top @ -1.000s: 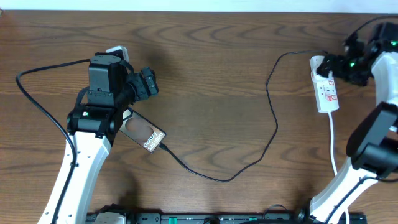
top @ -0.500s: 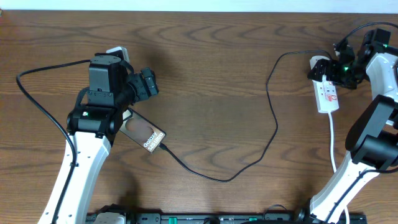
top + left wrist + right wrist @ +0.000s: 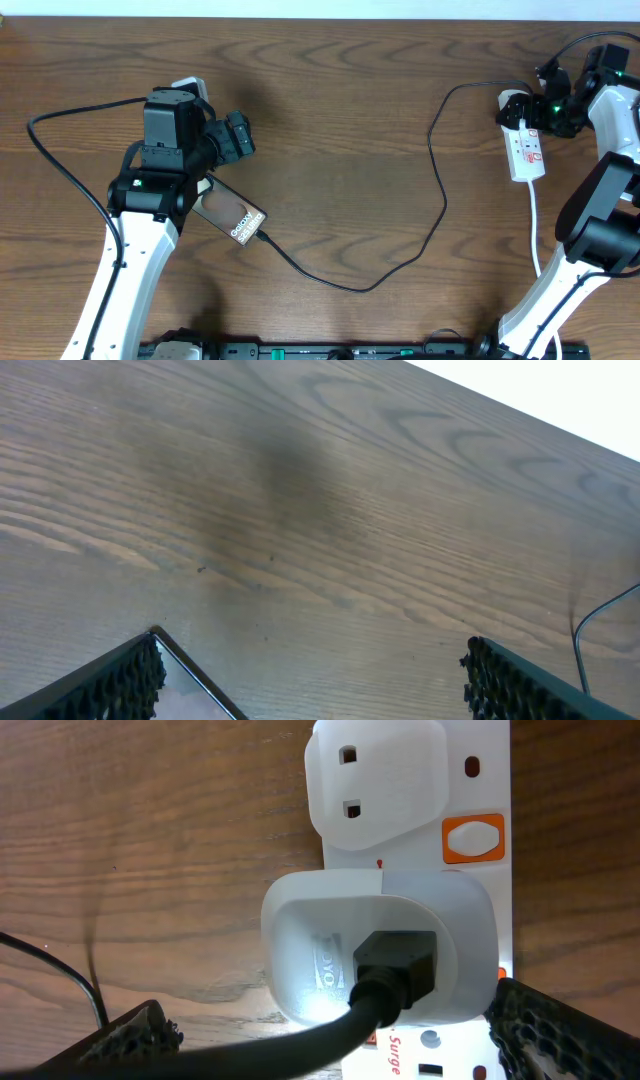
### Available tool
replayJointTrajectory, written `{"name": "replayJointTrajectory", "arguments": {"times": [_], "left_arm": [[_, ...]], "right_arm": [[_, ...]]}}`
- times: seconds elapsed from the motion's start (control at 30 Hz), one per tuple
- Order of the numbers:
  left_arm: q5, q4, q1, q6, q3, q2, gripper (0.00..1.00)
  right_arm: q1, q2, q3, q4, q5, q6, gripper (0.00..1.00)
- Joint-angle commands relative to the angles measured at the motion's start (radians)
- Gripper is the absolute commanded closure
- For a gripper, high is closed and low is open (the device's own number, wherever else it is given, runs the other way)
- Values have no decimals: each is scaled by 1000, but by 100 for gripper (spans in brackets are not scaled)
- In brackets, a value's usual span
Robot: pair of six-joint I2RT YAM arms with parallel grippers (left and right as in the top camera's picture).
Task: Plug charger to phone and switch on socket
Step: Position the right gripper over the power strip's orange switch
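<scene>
At the desk (image 3: pixel 340 150) the work appears to fall to the right arm (image 3: pixel 600 230) while the left arm (image 3: pixel 135 240) waits, and the step in hand is judged to be switching on. The socket (image 3: pixel 527 150) lies at the far right and the phone (image 3: pixel 230 212) at the left, just under the left arm. The charger (image 3: pixel 441 195) loops between them, and its plug tip looks already seated in the phone's nearer end. The right arm reaches up the right edge and bends inward. Its jaws are spread wide over the socket's far end, with the white adaptor (image 3: pixel 320 955) between the fingertips (image 3: pixel 135 1038) and apparently untouched. The left arm is raised over the phone's far end, its jaws also wide and holding nothing, aimed at bare wood. The next move probably calls for closing the right jaws on the white adaptor. The plain orange switch (image 3: pixel 473 838) sits beside the neighbouring outlet. The adaptor's own switch is mostly hidden, so whether it is on cannot be told.
</scene>
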Motion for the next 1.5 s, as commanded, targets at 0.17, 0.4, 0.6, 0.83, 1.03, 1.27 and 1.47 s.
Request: {"name": "replayJointTrajectory", "arguments": {"times": [0.17,0.4,0.6,0.83,1.03,1.27,1.47], "left_arm": [[-9,-6,-4,5,10,2,7],[-9,-6,-4,5,10,2,7],[-9,-6,-4,5,10,2,7],[-9,-6,-4,5,10,2,7],[-9,-6,-4,5,10,2,6],[-9,-24,-4,5,10,2,6],[-9,-27,-4,5,10,2,7]], "right_arm": [[3,46,-2,7,-6,24,1],[11,104,-2,6,-38,46,1],[25,114,-2,-1,-84,77,4],[53,114,-2,-32,-96,87,7],[80,114,-2,-55,-96,87,9],[111,114,-2,-61,-97,100,9],[140,114,-2,-60,-122,121,10]]}}
